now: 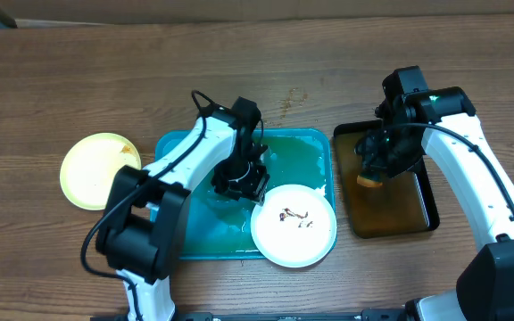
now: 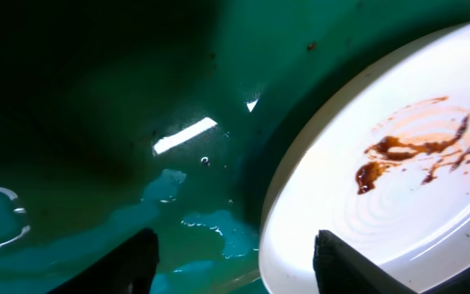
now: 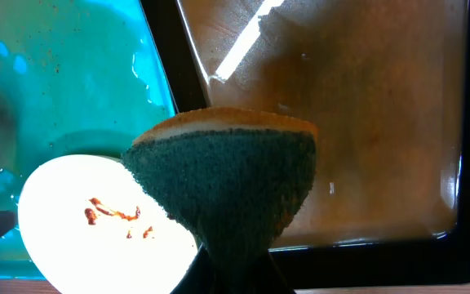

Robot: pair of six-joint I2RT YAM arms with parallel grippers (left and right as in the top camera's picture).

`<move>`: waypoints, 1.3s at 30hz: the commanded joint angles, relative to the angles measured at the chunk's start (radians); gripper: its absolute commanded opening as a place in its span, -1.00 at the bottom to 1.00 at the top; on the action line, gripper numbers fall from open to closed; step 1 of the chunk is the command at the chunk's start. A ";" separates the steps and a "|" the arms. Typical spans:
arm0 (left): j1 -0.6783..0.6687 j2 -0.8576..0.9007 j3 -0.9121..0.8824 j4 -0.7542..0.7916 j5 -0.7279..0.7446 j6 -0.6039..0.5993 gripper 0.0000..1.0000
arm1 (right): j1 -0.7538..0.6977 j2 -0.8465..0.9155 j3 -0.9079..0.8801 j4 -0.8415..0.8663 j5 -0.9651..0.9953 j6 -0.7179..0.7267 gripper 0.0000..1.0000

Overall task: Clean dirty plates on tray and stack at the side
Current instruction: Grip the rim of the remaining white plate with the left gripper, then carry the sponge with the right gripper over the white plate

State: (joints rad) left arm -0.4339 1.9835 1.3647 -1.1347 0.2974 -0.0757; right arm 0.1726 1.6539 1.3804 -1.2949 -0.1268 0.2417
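The large tray point(image 1: 306, 138) lies at the middle of the worktop point(image 1: 61, 71). The first plate point(image 1: 294, 225) sits at the tray's lower right corner, with its near edge overhanging the rim. The second plate point(image 1: 92, 174) lies on the worktop just beside the tray's left edge. The smaller tray point(image 1: 428, 209) lies just to the right of the large tray. The right tool point(image 1: 373, 171) carries the sponge point(image 1: 368, 181) over the smaller tray's left part. The left tool point(image 1: 239, 185) is over the large tray's middle, just to the upper left of the first plate.

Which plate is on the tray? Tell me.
The white plate with brown smears, at the teal tray's right corner; the pale yellow-green plate lies on the table beside it.
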 commanded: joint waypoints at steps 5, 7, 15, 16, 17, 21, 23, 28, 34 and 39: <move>-0.019 0.060 0.002 -0.018 0.017 -0.010 -0.38 | 0.002 -0.023 0.007 0.006 -0.009 -0.007 -0.92; -0.019 0.060 0.002 -0.016 0.016 -0.010 -0.63 | 0.002 -0.023 0.007 0.009 -0.009 -0.007 -0.92; 0.021 0.060 0.033 -0.010 0.014 -0.027 -0.92 | 0.024 -0.022 0.007 0.032 -0.104 -0.015 -0.92; 0.030 0.060 0.043 -0.010 0.014 -0.032 -0.92 | 0.034 -0.022 0.007 0.042 -0.118 -0.015 -0.92; 0.040 0.060 0.055 -0.010 0.014 -0.040 -0.92 | 0.048 -0.022 0.006 0.057 -0.130 -0.015 -0.92; 0.074 0.060 0.091 -0.009 0.014 -0.061 -0.92 | 0.132 -0.020 0.005 0.128 -0.140 -0.014 -0.92; 0.080 0.060 0.093 -0.010 0.014 -0.061 -0.91 | 0.179 -0.019 -0.005 0.179 -0.139 -0.007 -0.92; 0.076 0.060 0.090 -0.016 0.013 -0.060 -0.92 | 0.290 0.000 -0.071 0.319 -0.137 0.073 -0.92; 0.065 0.060 0.090 -0.008 0.014 -0.076 -0.91 | 0.407 0.072 -0.151 0.462 -0.137 0.156 -0.92; 0.065 0.060 0.090 -0.010 0.014 -0.079 -0.91 | 0.488 0.155 -0.158 0.558 -0.137 0.161 -0.92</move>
State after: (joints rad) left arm -0.3649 2.0312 1.4399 -1.1446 0.3031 -0.1356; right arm 0.6235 1.7779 1.2293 -0.7647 -0.2588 0.3740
